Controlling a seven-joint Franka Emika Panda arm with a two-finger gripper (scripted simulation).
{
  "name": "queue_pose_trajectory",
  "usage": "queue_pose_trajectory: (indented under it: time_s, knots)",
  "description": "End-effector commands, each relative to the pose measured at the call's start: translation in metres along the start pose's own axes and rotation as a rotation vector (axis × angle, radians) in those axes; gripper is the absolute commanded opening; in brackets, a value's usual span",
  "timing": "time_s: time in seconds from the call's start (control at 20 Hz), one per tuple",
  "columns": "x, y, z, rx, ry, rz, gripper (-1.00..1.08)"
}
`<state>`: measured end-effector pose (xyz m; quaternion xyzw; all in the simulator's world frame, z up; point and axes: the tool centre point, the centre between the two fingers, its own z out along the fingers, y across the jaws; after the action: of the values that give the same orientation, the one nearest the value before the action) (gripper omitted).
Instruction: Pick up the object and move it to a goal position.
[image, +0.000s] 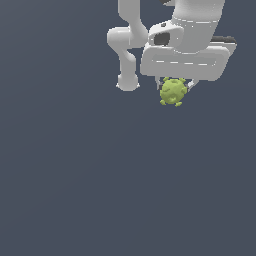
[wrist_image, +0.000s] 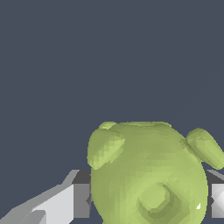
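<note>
Pincer (image: 173, 89) clamped on knobby yellow-green object (image: 173, 92), plain dark surface (image: 100, 190) around.

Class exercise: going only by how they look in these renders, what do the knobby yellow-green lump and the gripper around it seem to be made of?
Knobby lump: looks like matte plastic or rubber; flat yellow-green colour, soft shading, one tiny highlight. As a simulator render, the real material stays open.

Gripper: looks like smooth painted plastic or metal, white shell with a light sheen; the fingers show flat grey-white faces with darker pads against the lump.
</note>
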<state>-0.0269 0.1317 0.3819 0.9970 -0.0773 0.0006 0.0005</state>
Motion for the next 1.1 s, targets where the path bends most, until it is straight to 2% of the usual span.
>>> queue_pose_trajectory:
  time_s: [0.0, 0.5, 1.05]
  knots:
    - [0.002, -0.009, -0.019, 0.0, -0.001, 0.0, -1.0]
    - [0.01, -0.035, -0.067, 0.001, -0.001, 0.0, -1.0]
    - [0.013, -0.044, -0.083, 0.001, -0.001, 0.0, -1.0]
